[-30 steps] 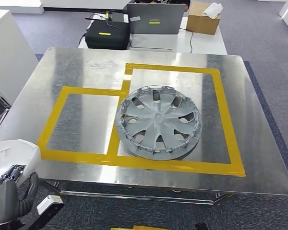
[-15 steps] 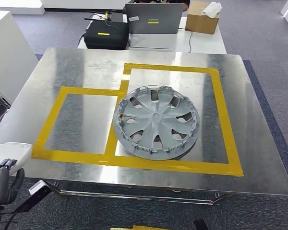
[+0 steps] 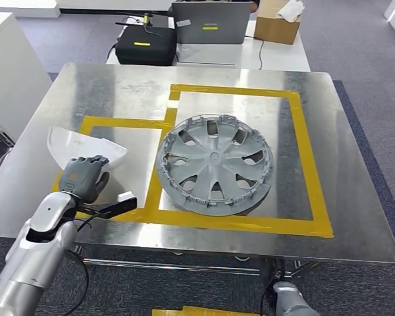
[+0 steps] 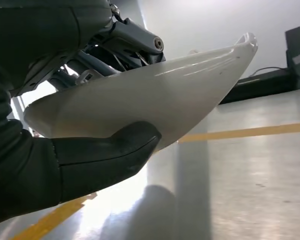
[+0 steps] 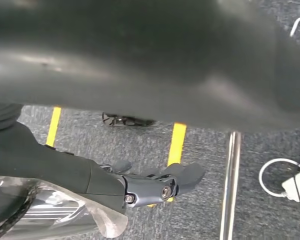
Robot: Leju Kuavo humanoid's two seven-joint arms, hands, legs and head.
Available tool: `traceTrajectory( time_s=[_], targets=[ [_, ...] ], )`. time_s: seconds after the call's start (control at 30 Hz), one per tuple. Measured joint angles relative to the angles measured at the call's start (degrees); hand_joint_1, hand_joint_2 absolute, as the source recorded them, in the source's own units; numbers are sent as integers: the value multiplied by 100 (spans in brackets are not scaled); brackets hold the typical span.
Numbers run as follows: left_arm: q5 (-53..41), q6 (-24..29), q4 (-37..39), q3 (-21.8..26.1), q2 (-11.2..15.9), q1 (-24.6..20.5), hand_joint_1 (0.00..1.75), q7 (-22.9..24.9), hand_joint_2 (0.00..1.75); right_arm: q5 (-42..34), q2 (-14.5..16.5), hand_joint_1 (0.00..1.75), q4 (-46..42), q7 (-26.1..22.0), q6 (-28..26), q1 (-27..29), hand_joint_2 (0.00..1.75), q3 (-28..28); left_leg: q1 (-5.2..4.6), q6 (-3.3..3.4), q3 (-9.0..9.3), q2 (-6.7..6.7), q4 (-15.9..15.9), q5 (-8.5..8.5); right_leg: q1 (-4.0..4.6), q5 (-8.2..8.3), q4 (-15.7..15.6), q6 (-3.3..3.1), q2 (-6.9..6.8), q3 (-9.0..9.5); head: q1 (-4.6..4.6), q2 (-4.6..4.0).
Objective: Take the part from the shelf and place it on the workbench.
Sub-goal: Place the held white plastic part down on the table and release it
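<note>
The white part [image 3: 83,147], a smooth curved plastic shell, is in my left hand [image 3: 81,178]. I am holding it above the left side of the steel tabletop [image 3: 354,197], over the smaller of two rectangles marked out in yellow tape [image 3: 305,158]. In the left wrist view my thumb [image 4: 114,155] presses along the underside of the part [image 4: 148,100] while darker fingers clamp it from the other side, so the grip looks firm. In that view the part seems clear of the metal surface below, not yet resting on it.

I judge this to be the placing step: the part is already away from the shelf and over the tabletop, and what remains is to set it down. The next move calls for lowering the part level until it rests inside the left taped rectangle, then spreading my fingers and drawing the hand back without dragging the shell along.

Just to the right, in the larger taped rectangle, lies a grey wheel cover [image 3: 215,166], flat and near my part but apart from it.

My right hand [image 5: 156,187] hangs low beside the tabletop's leg, above grey carpet, fingers slightly apart and holding nothing.
</note>
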Motion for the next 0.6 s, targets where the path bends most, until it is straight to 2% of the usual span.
traceTrajectory(
  time_s=[0.23,0.6],
  targets=[
    [-58,-44,423,-601,-248,-413,175,95,175,-54,2,0,4,5,10,-53,0,58,0,-1,-14,2,0,-3,0,-2,0,0,3,-17,2,0],
    [-125,1,903,-1091,-579,-499,175,382,175,-247,20,0,9,57,-55,-53,0,211,1,-1,-19,2,-2,-2,1,-3,2,-2,3,-20,1,0]
  ],
)
